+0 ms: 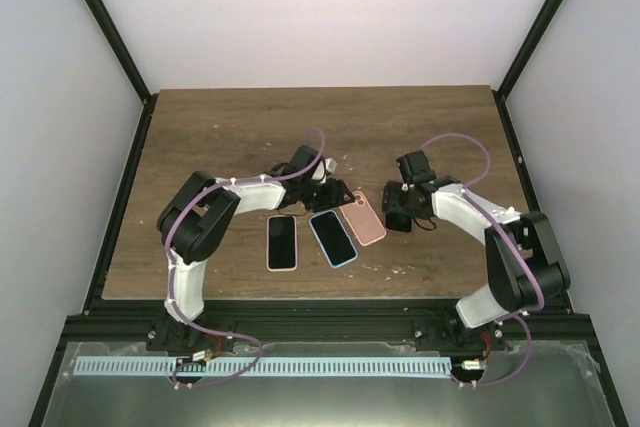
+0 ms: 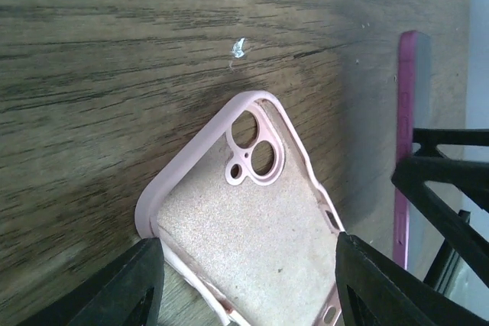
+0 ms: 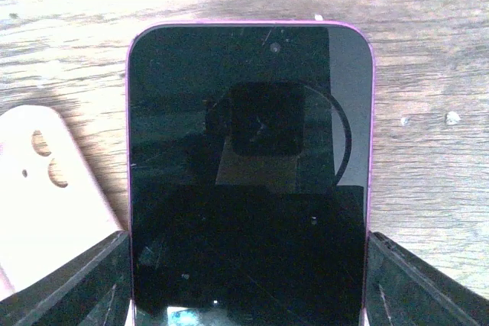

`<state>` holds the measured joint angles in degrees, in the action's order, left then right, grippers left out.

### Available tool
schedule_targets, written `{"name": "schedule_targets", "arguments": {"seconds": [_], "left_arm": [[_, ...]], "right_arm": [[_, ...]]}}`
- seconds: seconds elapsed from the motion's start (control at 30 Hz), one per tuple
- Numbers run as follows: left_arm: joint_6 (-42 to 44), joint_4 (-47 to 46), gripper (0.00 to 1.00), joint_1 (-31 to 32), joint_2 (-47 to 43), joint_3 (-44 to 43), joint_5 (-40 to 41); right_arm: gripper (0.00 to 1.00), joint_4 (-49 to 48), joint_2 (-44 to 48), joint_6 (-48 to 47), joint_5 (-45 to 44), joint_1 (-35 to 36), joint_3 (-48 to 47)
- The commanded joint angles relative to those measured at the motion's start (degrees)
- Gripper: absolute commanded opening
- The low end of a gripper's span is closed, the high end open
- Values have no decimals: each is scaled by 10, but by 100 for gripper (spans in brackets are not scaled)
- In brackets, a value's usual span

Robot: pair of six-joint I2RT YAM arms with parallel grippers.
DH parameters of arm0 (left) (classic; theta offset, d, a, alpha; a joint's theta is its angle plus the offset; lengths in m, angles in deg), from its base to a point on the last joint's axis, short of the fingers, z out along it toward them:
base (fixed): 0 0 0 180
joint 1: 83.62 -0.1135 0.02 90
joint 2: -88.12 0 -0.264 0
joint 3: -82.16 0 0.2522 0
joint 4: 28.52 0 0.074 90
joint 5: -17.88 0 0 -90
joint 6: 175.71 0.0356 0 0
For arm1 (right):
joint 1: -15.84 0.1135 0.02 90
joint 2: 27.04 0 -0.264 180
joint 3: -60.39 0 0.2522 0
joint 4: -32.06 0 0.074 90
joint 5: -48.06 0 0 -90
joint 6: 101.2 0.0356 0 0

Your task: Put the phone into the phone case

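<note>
The right gripper [image 3: 246,253] clamps phone [image 3: 248,135] (lower end cropped); left gripper [image 2: 246,265] pinches pink case [image 2: 237,204], bottom hidden.

Wooden table [image 1: 250,117], plain white walls [image 1: 320,7]

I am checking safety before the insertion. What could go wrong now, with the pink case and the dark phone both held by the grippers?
1. The left gripper pinches the pink lined phone case by its long side walls; the squeeze may narrow the opening, so the purple-rimmed, black-screened phone might not seat.
2. That phone, in the right gripper, is turned edge-on to the case; a tilted entry could jam a corner or slip.
</note>
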<state>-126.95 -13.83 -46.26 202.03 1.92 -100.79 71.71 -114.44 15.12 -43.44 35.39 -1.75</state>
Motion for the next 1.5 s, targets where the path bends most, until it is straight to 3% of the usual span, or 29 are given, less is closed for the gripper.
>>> {"name": "schedule_targets", "arguments": {"seconds": [0.0,0.37,0.67,0.97,1.13,1.47], "left_arm": [[-12,-29,63,4,34,-28,-26],[-65,-112,63,-2,72,-51,-81],[-85,-141,63,-49,1,17,-46],[-78,-131,63,-69,-42,51,-27],[-75,-124,63,-79,-52,62,-26],[-78,-125,63,-86,-52,65,-38]], "right_arm": [[62,-5,37,-14,33,15,5],[62,-68,38,-78,127,36,24],[61,-95,15,-159,48,37,-13],[60,-160,-33,-260,64,37,-33],[60,-221,-23,-346,58,48,4],[59,-226,-43,-364,29,72,11]]}}
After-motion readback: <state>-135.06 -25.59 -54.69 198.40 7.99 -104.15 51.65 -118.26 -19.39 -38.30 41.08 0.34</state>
